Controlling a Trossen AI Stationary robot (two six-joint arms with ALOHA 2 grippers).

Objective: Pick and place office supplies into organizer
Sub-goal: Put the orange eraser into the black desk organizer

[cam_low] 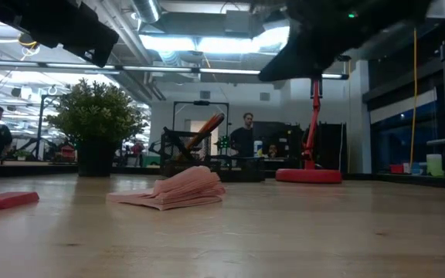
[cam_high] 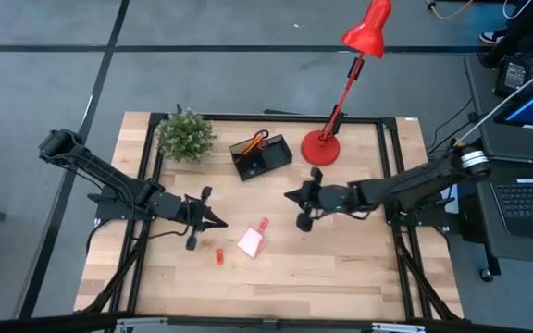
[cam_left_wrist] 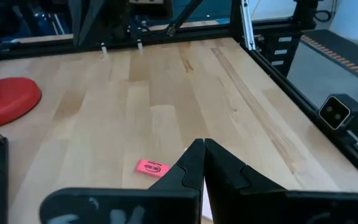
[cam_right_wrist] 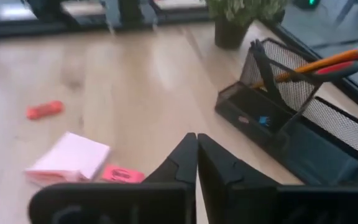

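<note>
The black mesh organizer (cam_high: 260, 155) stands at the table's far middle, with orange pencils (cam_right_wrist: 328, 62) and red-handled scissors (cam_right_wrist: 344, 68) leaning in it. A white note pad (cam_high: 251, 242) lies flat on the table, a pink block (cam_high: 263, 225) beside it and a small red block (cam_high: 218, 255) to its left. My right gripper (cam_high: 288, 196) hangs shut and empty above the table, between the organizer and the note pad (cam_right_wrist: 70, 158). My left gripper (cam_high: 220, 221) hovers shut and empty left of the note pad, near the small red block.
A red desk lamp stands on its round base (cam_high: 320, 148) right of the organizer. A green potted plant (cam_high: 185, 134) sits at the far left. Bare wood spreads along the table's near side. People stand in the room beyond the table.
</note>
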